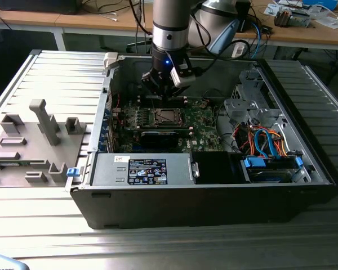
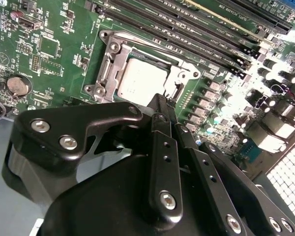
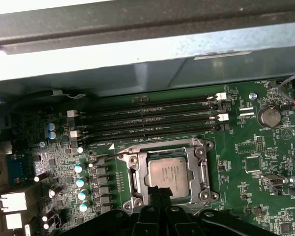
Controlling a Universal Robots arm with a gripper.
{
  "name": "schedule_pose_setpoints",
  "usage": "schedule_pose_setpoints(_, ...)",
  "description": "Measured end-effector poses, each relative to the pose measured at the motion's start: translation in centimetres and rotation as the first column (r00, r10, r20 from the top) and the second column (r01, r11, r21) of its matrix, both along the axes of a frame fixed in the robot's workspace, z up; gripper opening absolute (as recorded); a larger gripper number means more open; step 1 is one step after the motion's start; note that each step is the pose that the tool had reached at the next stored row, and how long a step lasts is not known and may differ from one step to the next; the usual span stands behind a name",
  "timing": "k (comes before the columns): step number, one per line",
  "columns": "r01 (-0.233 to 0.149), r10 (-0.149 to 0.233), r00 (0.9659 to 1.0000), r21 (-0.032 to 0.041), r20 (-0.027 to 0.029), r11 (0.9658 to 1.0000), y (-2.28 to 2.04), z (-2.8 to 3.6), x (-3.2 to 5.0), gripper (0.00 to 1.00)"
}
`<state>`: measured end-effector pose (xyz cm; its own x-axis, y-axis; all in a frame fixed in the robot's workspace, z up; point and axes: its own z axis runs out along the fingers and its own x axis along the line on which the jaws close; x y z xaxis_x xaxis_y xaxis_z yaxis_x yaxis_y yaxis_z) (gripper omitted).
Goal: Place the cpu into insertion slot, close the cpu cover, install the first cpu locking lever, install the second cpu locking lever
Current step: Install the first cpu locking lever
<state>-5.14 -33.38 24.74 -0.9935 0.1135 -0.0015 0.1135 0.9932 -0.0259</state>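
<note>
The cpu lies flat in the insertion slot on the green motherboard, its silver top showing. The cpu cover is folded down around it, with the chip showing through the window. A thin lever rod runs along the socket's side next to the memory slots; I cannot tell whether it is latched. My gripper hangs just above the socket's edge, shut, with its black fingertips pressed together and nothing between them.
Long memory slots lie beside the socket, and a coin battery sits further off. The case wall rises close behind the board. A power supply and coloured cables fill the case front. A grey fixture stands at the exterior view's left.
</note>
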Motion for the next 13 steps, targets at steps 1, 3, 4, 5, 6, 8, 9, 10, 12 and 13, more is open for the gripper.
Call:
schedule_pose_setpoints(1,0.000,0.000,1.0000,0.0000,0.0000,1.0000,0.00,0.00,-0.04,0.11)
schedule_pose_setpoints(3,0.000,0.000,1.0000,0.0001,0.0000,1.0000,0.00,0.00,-0.26,0.11)
schedule_pose_setpoints(4,0.000,0.000,1.0000,0.0002,0.0000,1.0000,0.00,0.00,-0.38,0.11)
schedule_pose_setpoints(5,0.000,0.000,1.0000,0.0002,0.0000,1.0000,0.00,0.00,-0.43,0.11)
schedule_pose_setpoints(6,0.000,0.000,1.0000,0.0002,0.0000,1.0000,0.00,0.00,-0.48,0.11)
schedule_pose_setpoints(8,0.000,0.000,1.0000,0.0003,0.0000,1.0000,0.00,0.00,-0.58,0.11)
schedule_pose_setpoints(9,0.000,0.000,1.0000,0.0004,0.0000,1.0000,0.00,0.00,-0.62,0.11)
schedule_pose_setpoints(10,0.000,0.000,1.0000,0.0003,0.0000,1.0000,0.00,0.00,-0.66,0.11)
schedule_pose_setpoints(12,0.000,0.000,1.0000,0.0003,0.0000,1.0000,0.00,0.00,-0.70,0.11)
schedule_pose_setpoints(13,0.000,0.000,1.0000,0.0003,0.0000,1.0000,0.00,0.00,-0.73,0.11)
